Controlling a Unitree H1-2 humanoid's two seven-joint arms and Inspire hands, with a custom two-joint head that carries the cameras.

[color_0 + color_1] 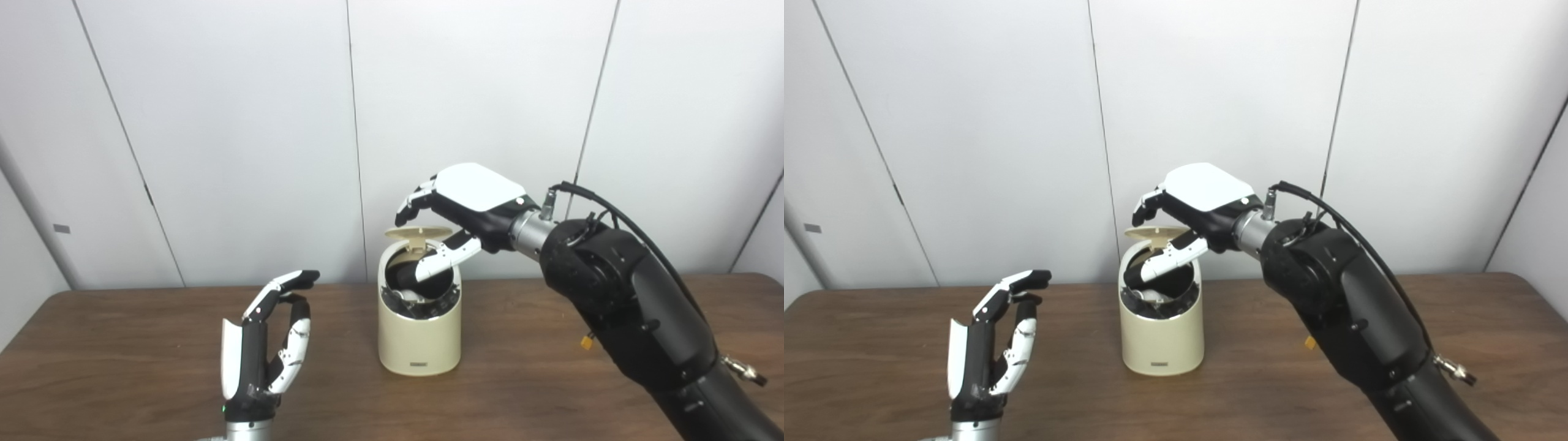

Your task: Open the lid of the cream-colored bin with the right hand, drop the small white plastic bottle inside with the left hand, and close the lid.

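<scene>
- The cream-colored bin stands upright on the brown wooden surface, near its middle and close to the back edge.
- Its lid is raised, hinged at the back and tipped up clear of the mouth.
- My right hand hovers over the bin's rear rim. The fingers curl down over the lid's far edge, and the thumb reaches across the opening. I cannot tell whether the fingers press on the lid; I grip nothing in the palm.
- Inside, the bin shows a dark interior. A small white rounded shape lies low at the front-left of the opening; it appears to be the small white plastic bottle, though only a part shows.
- My left hand stands upright over the surface, well apart from the bin on its left side. Its fingers are held together and curled half closed, and it holds nothing.
- Behind the surface runs a pale panelled wall.
</scene>
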